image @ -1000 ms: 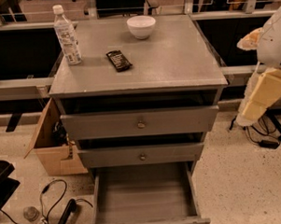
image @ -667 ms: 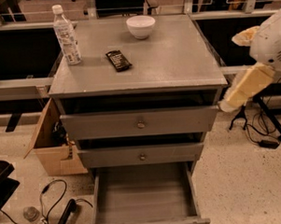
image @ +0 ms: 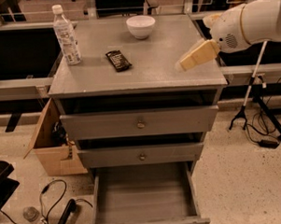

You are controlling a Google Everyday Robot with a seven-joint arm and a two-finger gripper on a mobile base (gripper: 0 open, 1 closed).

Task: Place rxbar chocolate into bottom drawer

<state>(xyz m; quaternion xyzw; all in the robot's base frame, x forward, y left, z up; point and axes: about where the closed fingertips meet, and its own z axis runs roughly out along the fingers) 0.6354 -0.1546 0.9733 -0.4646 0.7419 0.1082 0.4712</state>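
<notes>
Counts are being taken from the camera view: one rxbar chocolate (image: 118, 60), one plastic bottle (image: 66, 35), one white bowl (image: 141, 26), three grey drawers, one gripper (image: 187, 62).

The rxbar chocolate is being seen lying flat on the cabinet top (image: 148, 78), left of centre, in its dark wrapper. It is being flanked by the plastic bottle, which is standing upright near the middle of the left edge, and by the white bowl, which is sitting at the rear, just right of the bar's line.

The top drawer (image: 138, 123) and the middle drawer (image: 141, 156) are being shown pushed in, each with a round knob. The bottom drawer (image: 144, 195) is being shown pulled out, its plain grey inside facing up.

On the floor to the left, a cardboard box (image: 53, 145) is being seen against the cabinet's side, with cables (image: 51, 202) lying in front of it. To the right, a thin stand (image: 252, 99) is being seen beside more cables.

The gripper is being held above the right edge of the cabinet top, on a white arm (image: 253, 18) reaching in from the right. It is being held open. The bar is lying well apart from it, to its left, with bare cabinet top between them. Nothing is being gripped that can be made out.
</notes>
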